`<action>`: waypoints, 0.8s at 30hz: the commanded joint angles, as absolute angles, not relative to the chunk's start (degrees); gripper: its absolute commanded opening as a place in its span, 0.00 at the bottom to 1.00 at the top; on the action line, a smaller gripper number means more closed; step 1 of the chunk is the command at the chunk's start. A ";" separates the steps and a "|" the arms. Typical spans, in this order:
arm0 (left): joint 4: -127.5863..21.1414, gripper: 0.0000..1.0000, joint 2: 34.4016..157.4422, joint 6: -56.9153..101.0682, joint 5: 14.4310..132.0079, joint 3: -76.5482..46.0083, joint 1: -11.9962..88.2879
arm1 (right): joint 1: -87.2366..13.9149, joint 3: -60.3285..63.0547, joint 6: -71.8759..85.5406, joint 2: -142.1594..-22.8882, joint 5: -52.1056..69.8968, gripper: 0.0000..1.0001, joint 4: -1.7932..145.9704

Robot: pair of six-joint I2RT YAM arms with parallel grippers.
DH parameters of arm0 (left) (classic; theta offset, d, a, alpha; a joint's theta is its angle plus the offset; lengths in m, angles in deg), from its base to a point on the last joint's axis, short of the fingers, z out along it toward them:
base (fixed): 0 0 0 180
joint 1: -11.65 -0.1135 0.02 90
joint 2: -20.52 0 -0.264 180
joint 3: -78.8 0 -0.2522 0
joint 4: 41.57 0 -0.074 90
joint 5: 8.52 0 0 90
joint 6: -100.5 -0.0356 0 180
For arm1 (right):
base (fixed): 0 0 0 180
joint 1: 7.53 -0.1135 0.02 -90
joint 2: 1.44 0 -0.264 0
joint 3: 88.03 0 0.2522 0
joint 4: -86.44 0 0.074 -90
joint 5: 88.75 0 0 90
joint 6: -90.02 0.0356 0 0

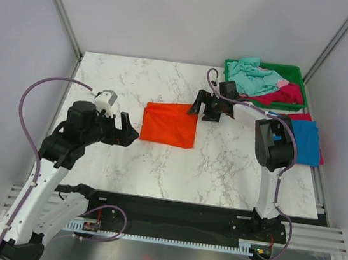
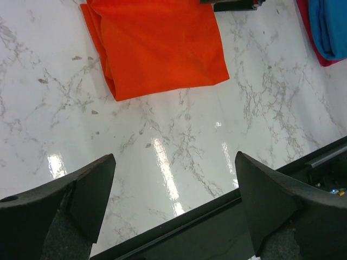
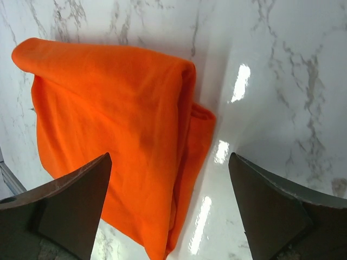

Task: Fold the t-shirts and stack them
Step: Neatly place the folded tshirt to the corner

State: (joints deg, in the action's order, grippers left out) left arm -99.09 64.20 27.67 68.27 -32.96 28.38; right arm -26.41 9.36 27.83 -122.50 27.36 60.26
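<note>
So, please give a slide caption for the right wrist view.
Open right tool hovering above the folded orange t-shirt on the marble table.

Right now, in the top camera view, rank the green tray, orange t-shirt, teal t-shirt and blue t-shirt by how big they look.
1. green tray
2. orange t-shirt
3. teal t-shirt and blue t-shirt: about alike; teal is crumpled, blue partly behind the right arm.

Middle of your table point(image 1: 156, 166): folded t-shirt point(image 1: 169, 124).
To its left: left gripper point(image 1: 130, 131), apart from it.
Its far right corner: right gripper point(image 1: 201, 111), just beside.
Far right corner: tray point(image 1: 297, 72), loose t-shirts point(image 1: 257, 80) inside.
Before the tray: stacked t-shirts point(image 1: 306, 141).
</note>
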 commanded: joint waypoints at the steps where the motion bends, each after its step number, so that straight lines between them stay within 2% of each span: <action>1: -99.10 0.99 60.16 24.74 71.72 -33.47 28.26 | -28.18 11.16 27.70 -127.30 27.36 0.98 60.47; 5: -96.90 0.99 57.00 24.73 73.57 -35.14 28.34 | -29.24 9.94 29.46 -129.32 28.32 0.96 63.27; 8: -95.06 1.00 53.31 25.79 76.29 -37.25 28.35 | -29.07 8.26 31.22 -130.73 31.04 0.79 68.36; 9: -94.53 1.00 52.43 26.31 76.90 -38.73 28.35 | -29.15 7.82 32.09 -130.90 32.88 0.69 69.60; 11: -93.12 1.00 50.49 27.02 77.18 -39.80 28.43 | -28.98 5.64 33.58 -131.17 34.56 0.57 74.84; 12: -92.86 1.00 50.23 27.02 76.91 -40.50 28.35 | -28.89 4.93 35.16 -131.26 36.04 0.42 76.53; 13: -92.51 1.00 50.05 26.93 76.82 -40.68 28.35 | -28.89 4.14 36.04 -131.26 36.76 0.36 78.20; 14: -92.24 1.00 50.13 26.93 77.00 -40.94 28.43 | -28.63 3.00 36.57 -131.34 37.55 0.20 80.92; 16: -92.15 1.00 50.40 26.85 76.74 -41.21 28.43 | -28.45 2.37 37.45 -131.17 39.12 0.00 82.26; 21: -91.28 1.00 49.43 26.84 76.38 -42.17 28.43 | -27.14 -0.35 36.50 -126.00 40.10 0.00 82.80; 24: -91.19 1.00 48.82 26.84 76.21 -42.44 28.43 | -25.56 -0.80 29.66 -118.88 34.76 0.00 70.09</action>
